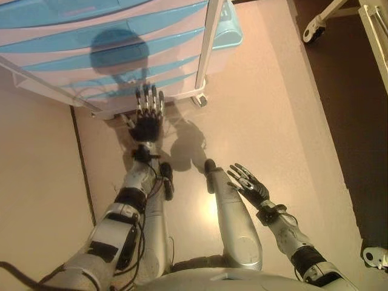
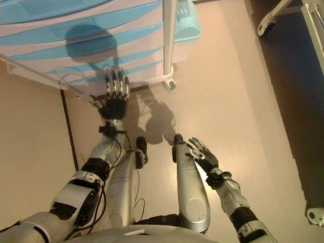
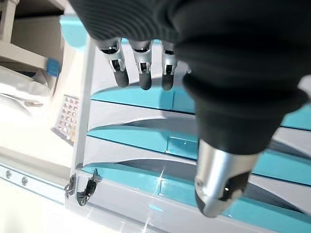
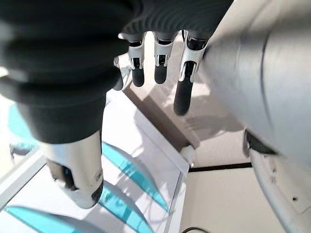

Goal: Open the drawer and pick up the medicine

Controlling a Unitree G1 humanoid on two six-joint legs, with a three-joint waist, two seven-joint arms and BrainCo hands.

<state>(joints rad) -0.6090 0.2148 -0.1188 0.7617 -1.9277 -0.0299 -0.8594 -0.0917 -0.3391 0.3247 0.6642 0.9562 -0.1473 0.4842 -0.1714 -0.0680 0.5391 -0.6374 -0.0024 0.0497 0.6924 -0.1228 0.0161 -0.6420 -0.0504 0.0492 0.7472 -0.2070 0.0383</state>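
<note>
A white drawer unit (image 1: 109, 54) with several turquoise drawer fronts stands on castors ahead of me; all its drawers look shut. It also shows in the left wrist view (image 3: 146, 141). My left hand (image 1: 147, 118) is stretched out low, fingers straight, its tips close to the lowest drawers. My right hand (image 1: 248, 183) hangs open and empty by my right side, well back from the unit. No medicine shows in any view.
A turquoise basket (image 1: 227, 30) hangs on the unit's right side. A castor (image 1: 201, 100) stands at the unit's front corner. Another white wheeled frame (image 1: 339, 18) stands at the far right on dark floor. A dark seam (image 1: 82, 163) runs along the floor at left.
</note>
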